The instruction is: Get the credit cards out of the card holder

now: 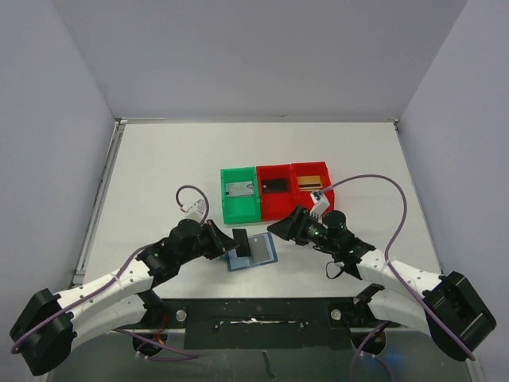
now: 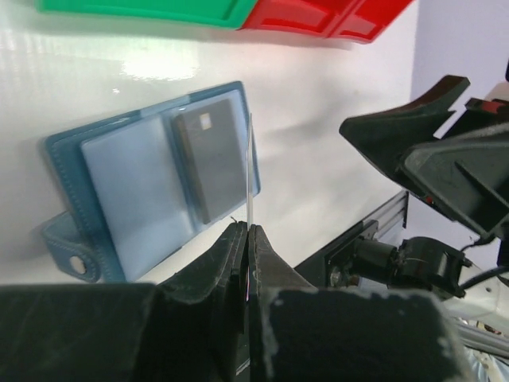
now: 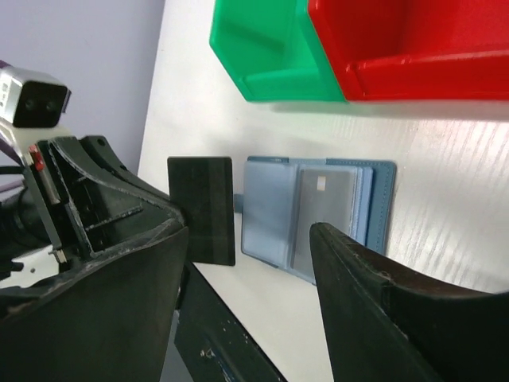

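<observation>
The blue card holder (image 1: 258,251) lies open on the white table between the two arms, with a grey credit card (image 2: 211,163) still in its right pocket. My left gripper (image 1: 230,241) is shut on a dark credit card (image 1: 242,242), which it holds on edge just above the holder's left side. In the left wrist view this card (image 2: 250,175) shows edge-on as a thin line, and in the right wrist view it (image 3: 202,208) shows as a flat face. My right gripper (image 1: 280,227) hovers open just right of the holder (image 3: 382,199) with nothing between its jaws.
Behind the holder stand a green bin (image 1: 239,208) and two red bins (image 1: 274,203) (image 1: 312,195) in a row, each with a card lying in it. The black base rail (image 1: 262,306) runs along the near table edge.
</observation>
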